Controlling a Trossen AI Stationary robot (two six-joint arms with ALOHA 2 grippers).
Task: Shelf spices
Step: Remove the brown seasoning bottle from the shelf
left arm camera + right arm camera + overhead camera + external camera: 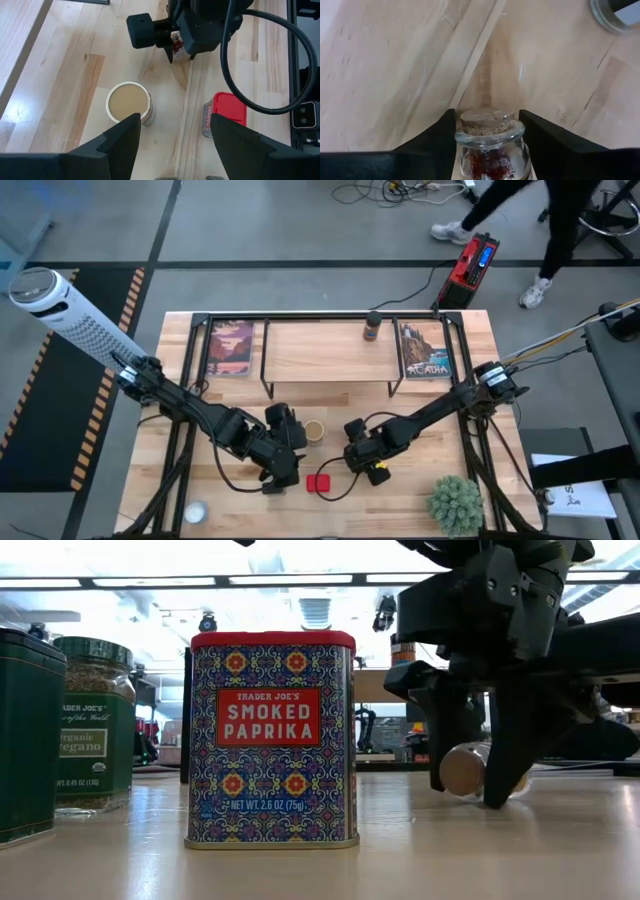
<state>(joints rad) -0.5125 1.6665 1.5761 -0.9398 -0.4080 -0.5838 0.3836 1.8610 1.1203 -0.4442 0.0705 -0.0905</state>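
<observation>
The tiny clear jar [487, 150], cork-stoppered with red threads inside, lies on its side on the table between the fingers of my right gripper [487, 114], which is shut on it. My left gripper [172, 145] hangs open above the table. The tan round jar [129, 102] and the red square tin [227, 107] stand below and just ahead of it. The dark-capped brown bottle [372, 328] stands on the shelf [325, 355] at the table's far side. The green-lidded jar [95, 720] and a dark box [25, 730] stand near the table's near edge. My right gripper has the tiny clear jar pinched between its two fingers, one on each side of the glass body [465, 145] just below the cork. The fingers [505, 755] come from above, slanting down. The jar lies on the tabletop with a round end [465, 768] toward the near edge.
Two flat picture cards [232, 348] [425, 350] flank the shelf. A green spiky plant [455, 502] stands at the near right corner and a small pale round thing [195, 512] at the near left. A person's legs [545, 230] show beyond the far edge.
</observation>
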